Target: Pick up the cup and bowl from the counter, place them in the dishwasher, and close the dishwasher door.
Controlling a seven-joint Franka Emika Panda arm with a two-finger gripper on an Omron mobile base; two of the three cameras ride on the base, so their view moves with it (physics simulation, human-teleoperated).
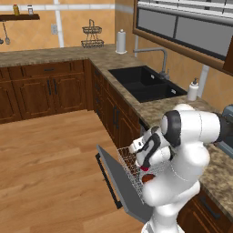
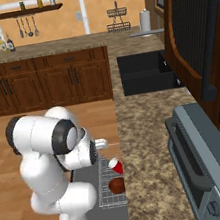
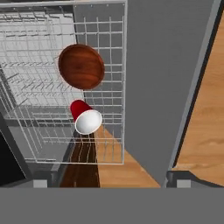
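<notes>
Looking down into the pulled-out white wire rack (image 3: 26, 52), the cup (image 3: 85, 116) lies tipped on its side, white mouth showing, just beside the bowl (image 3: 81, 66), so both are already in the dishwasher (image 3: 8, 144). What's left, I'd guess, is the dishwasher door (image 3: 162, 78), hanging open over the wood floor (image 1: 45, 150). It's a stiff flat panel (probably some weight on the hinge), best pushed up by its outer edge or the dark bar handle (image 1: 107, 179). The gripper (image 1: 141, 148) hovers above the rack holding nothing; its fingertips sit at the hand view's corners, so the jaws look spread wide.
</notes>
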